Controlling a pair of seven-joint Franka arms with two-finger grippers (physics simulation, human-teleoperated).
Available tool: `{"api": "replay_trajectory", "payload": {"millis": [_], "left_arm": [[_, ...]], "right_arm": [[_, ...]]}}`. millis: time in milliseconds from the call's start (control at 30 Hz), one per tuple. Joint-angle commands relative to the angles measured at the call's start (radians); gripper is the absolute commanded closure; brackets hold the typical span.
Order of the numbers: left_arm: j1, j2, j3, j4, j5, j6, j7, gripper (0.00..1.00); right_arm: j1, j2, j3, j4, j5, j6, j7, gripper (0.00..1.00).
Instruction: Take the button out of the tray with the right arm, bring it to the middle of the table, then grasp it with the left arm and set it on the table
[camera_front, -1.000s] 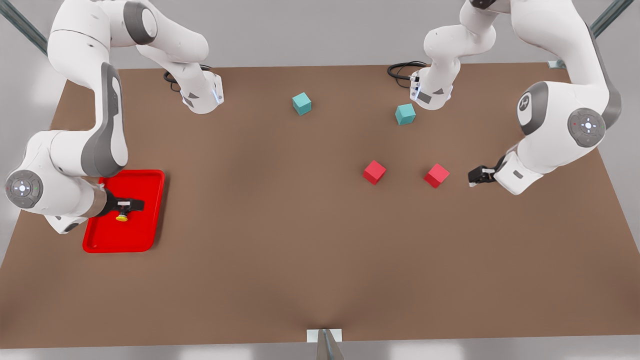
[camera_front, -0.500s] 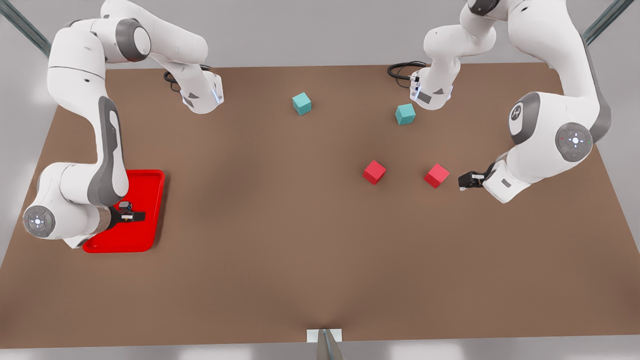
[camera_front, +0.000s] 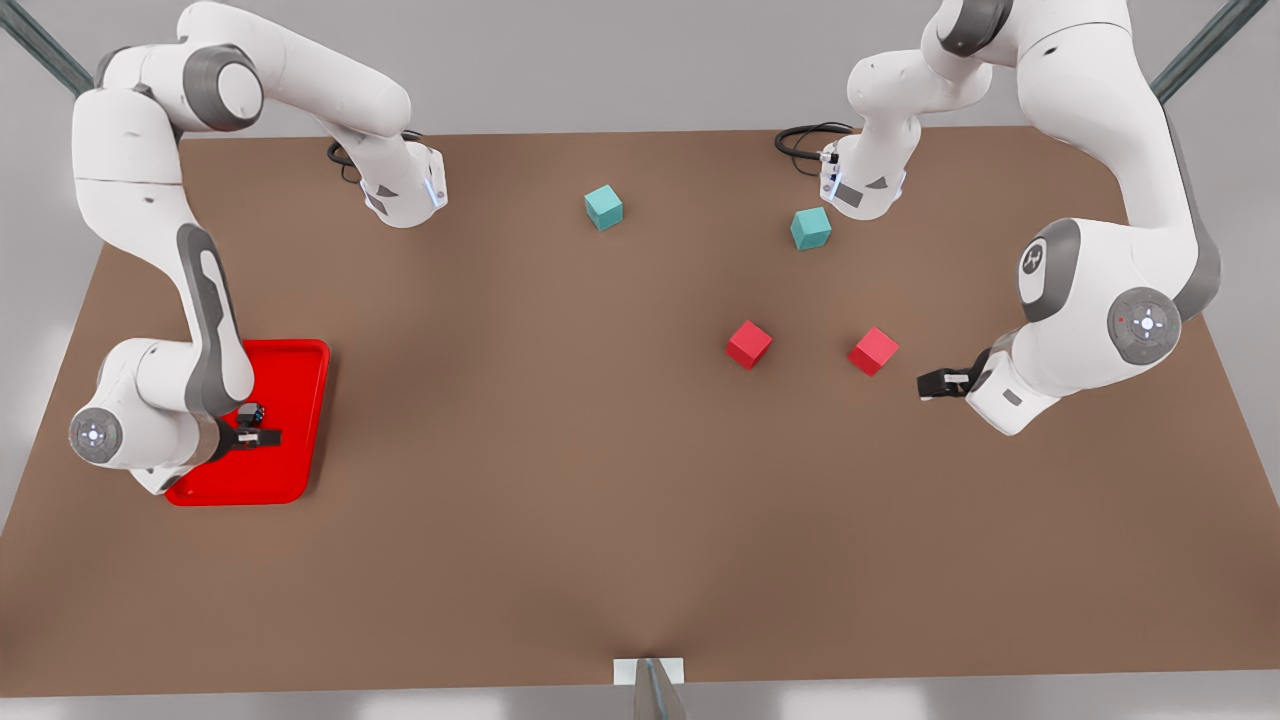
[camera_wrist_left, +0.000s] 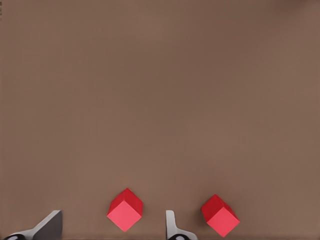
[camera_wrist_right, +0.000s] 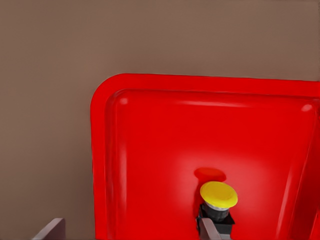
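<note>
The right gripper (camera_front: 262, 437) hangs over the red tray (camera_front: 300, 400), fingers spread; its body hides most of the button (camera_wrist_right: 218, 200), which sits in the tray against one fingertip. The left gripper (camera_front: 930, 383) waits with fingers parted just beside a red cube (camera_front: 873, 350); bare table (camera_front: 540, 450) stretches beyond.

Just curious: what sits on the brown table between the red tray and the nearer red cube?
Nothing: in the front view, bare brown table stretches from the shallow red tray to the red cube.
</note>
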Motion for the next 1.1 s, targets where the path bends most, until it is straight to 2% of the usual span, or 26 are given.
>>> {"api": "replay_trajectory", "payload": {"millis": [0, 33, 100, 233, 367, 667, 767, 1067], "left_arm": [[0.000, -0.002, -0.001, 0.000, 0.002, -0.007, -0.044, 0.00], [0.000, -0.004, -0.001, 0.000, 0.000, -0.009, -0.044, 0.00], [0.000, -0.005, -0.002, 0.002, 0.000, -0.009, -0.044, 0.00], [-0.008, -0.005, -0.002, 0.000, 0.000, -0.009, -0.047, 0.00], [-0.008, -0.005, -0.002, -0.001, 0.000, -0.009, -0.052, 0.00], [-0.016, -0.005, -0.002, -0.004, 0.002, -0.010, -0.053, 0.00], [-0.016, -0.005, -0.002, -0.006, 0.002, -0.010, -0.053, 0.00], [-0.016, -0.002, -0.002, -0.009, 0.002, -0.012, -0.053, 0.00]], "right_arm": [[-0.014, 0.002, 0.010, -0.001, -0.055, 0.047, -0.181, 0.00], [-0.083, 0.003, 0.072, -0.024, -0.084, 0.070, -0.184, 0.00], [-0.213, 0.003, 0.146, -0.082, -0.127, 0.108, -0.228, 0.00], [-0.327, 0.003, 0.209, -0.150, -0.205, 0.179, -0.231, 0.00], [-0.370, 0.055, 0.209, -0.150, -0.256, 0.265, -0.273, 0.00], [-0.379, 0.078, 0.209, -0.151, -0.258, 0.285, -0.259, 0.00], [-0.444, 0.072, 0.250, -0.213, -0.287, 0.323, -0.260, 0.00], [-0.459, 0.072, 0.254, -0.256, -0.287, 0.362, -0.214, 0.00]]}}
